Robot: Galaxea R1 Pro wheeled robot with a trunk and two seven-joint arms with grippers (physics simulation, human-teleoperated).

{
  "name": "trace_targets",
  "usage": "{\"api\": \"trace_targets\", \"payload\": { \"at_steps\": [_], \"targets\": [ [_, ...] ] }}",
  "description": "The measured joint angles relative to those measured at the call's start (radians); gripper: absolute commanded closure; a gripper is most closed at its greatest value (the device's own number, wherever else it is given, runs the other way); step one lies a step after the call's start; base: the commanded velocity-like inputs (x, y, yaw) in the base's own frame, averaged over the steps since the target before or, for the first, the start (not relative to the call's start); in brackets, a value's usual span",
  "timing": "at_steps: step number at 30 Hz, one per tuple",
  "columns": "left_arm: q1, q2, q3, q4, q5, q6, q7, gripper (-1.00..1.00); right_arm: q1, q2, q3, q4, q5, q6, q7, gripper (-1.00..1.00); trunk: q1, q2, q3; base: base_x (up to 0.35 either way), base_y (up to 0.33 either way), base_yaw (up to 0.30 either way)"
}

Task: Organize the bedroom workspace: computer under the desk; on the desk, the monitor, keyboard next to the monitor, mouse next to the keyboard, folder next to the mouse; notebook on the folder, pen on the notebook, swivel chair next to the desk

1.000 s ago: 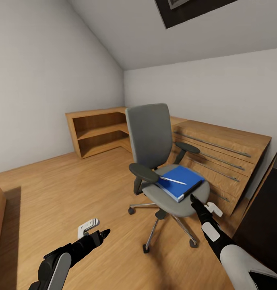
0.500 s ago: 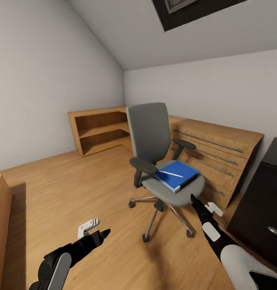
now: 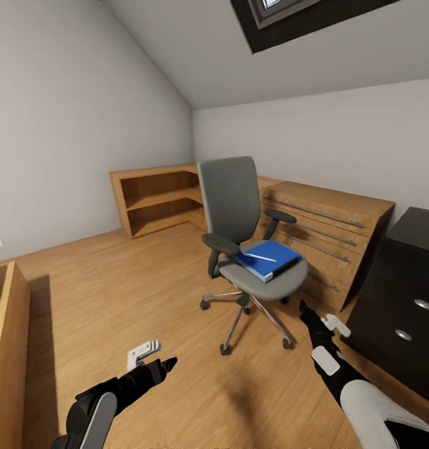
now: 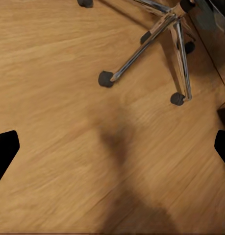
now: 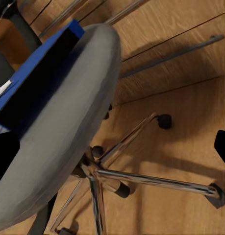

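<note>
The grey swivel chair (image 3: 232, 199) stands mid-room on the wooden floor. On its seat lies the blue folder (image 3: 269, 262), and the white pen (image 3: 259, 256) rests on the folder. The desk's dark drawer unit (image 3: 398, 299) is at the right edge. My left gripper (image 3: 169, 362) hangs low over the floor, open and empty, short of the chair. My right gripper (image 3: 303, 307) is open and empty, just in front of the seat and below it. The right wrist view looks down across the seat (image 5: 73, 132), with the folder's edge (image 5: 46, 61) at left. The left wrist view shows the chrome base (image 4: 159, 32).
A low light-wood shelf cabinet (image 3: 155, 199) lines the far corner. A wood unit with metal bars (image 3: 320, 227) stands behind the chair. Another wooden piece (image 3: 5, 337) is at the left edge. Open floor (image 3: 115, 280) lies to the chair's left.
The whole view has shifted: the chair now looks farther and more to the left, and more of the dark drawer unit shows at right. Both arms hold the same pose.
</note>
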Motion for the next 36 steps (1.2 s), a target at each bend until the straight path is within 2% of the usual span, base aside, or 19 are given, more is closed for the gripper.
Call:
{"api": "trace_targets", "payload": {
  "at_steps": [2, 7, 9, 11, 12, 13, 16, 18, 20, 22, 25, 28, 32, 36],
  "targets": [
    [0.0, -0.001, -0.024, 0.019, -0.005, 0.0, 0.002, -1.0, 0.0, 0.001, 0.001, 0.023, 0.0, -0.059, -0.018, -1.0, 0.0, 0.0, 0.0, -0.018, 0.0, 0.0],
    [0.0, 0.0, -0.07, 0.039, -0.014, -0.007, 0.003, -1.0, 0.0, 0.004, 0.004, 0.056, 0.002, -0.143, -0.04, -1.0, -0.008, 0.014, 0.006, -0.007, 0.0, 0.0],
    [0.0, 0.0, -0.078, 0.044, -0.015, -0.013, 0.003, -1.0, 0.0, 0.01, 0.005, 0.072, 0.002, -0.167, -0.044, -1.0, -0.015, 0.028, 0.012, -0.003, 0.0, 0.0],
    [0.0, -0.001, -0.088, 0.066, -0.017, -0.022, 0.004, -1.0, 0.0, 0.028, 0.01, 0.103, 0.002, -0.203, -0.048, -1.0, -0.023, 0.042, 0.019, -0.001, 0.0, 0.0],
    [0.0, -0.003, -0.092, 0.095, -0.03, -0.032, 0.005, -1.0, 0.0, 0.048, 0.029, 0.162, -0.005, -0.247, -0.05, -1.0, -0.027, 0.049, 0.022, 0.0, 0.0, 0.0],
    [0.0, -0.003, -0.093, 0.11, -0.059, -0.05, 0.005, -1.0, 0.0, 0.057, 0.038, 0.209, -0.006, -0.29, -0.051, -1.0, -0.031, 0.056, 0.025, 0.0, 0.0, 0.0],
    [0.0, -0.006, -0.093, 0.148, -0.127, -0.111, 0.006, -1.0, 0.002, 0.064, 0.052, 0.269, -0.001, -0.369, -0.05, -1.0, -0.042, 0.077, 0.034, 0.0, 0.0, 0.0],
    [0.0, -0.006, -0.093, 0.169, -0.15, -0.142, 0.006, -1.0, 0.006, 0.066, 0.055, 0.281, 0.005, -0.393, -0.05, -1.0, -0.05, 0.091, 0.041, 0.0, 0.0, 0.0],
    [0.0, -0.007, -0.092, 0.222, -0.179, -0.19, 0.006, -1.0, 0.039, 0.07, 0.055, 0.293, 0.028, -0.421, -0.05, -1.0, -0.057, 0.105, 0.047, 0.0, 0.0, 0.0],
    [0.0, -0.007, -0.092, 0.269, -0.189, -0.209, 0.007, -1.0, 0.073, 0.074, 0.054, 0.297, 0.047, -0.437, -0.05, -1.0, -0.065, 0.119, 0.053, 0.0, 0.0, 0.0],
    [0.0, -0.006, -0.092, 0.387, -0.203, -0.264, 0.007, -1.0, 0.136, 0.083, 0.055, 0.3, 0.072, -0.494, -0.05, -1.0, -0.077, 0.14, 0.062, 0.0, 0.0, 0.0],
    [0.0, -0.004, -0.091, 0.49, -0.214, -0.363, 0.007, -1.0, 0.188, 0.092, 0.055, 0.301, 0.078, -0.552, -0.05, -1.0, -0.088, 0.161, 0.072, 0.0, 0.0, 0.0],
    [0.0, -0.002, -0.09, 0.6, -0.218, -0.459, 0.009, -1.0, 0.237, 0.095, 0.056, 0.301, 0.081, -0.592, -0.05, -1.0, -0.104, 0.189, 0.084, 0.0, 0.0, 0.0],
    [0.0, 0.0, -0.087, 0.667, -0.22, -0.489, 0.009, -1.0, 0.269, 0.092, 0.055, 0.301, 0.081, -0.604, -0.05, -1.0, -0.119, 0.217, 0.097, 0.0, 0.0, 0.0]
  ]
}}
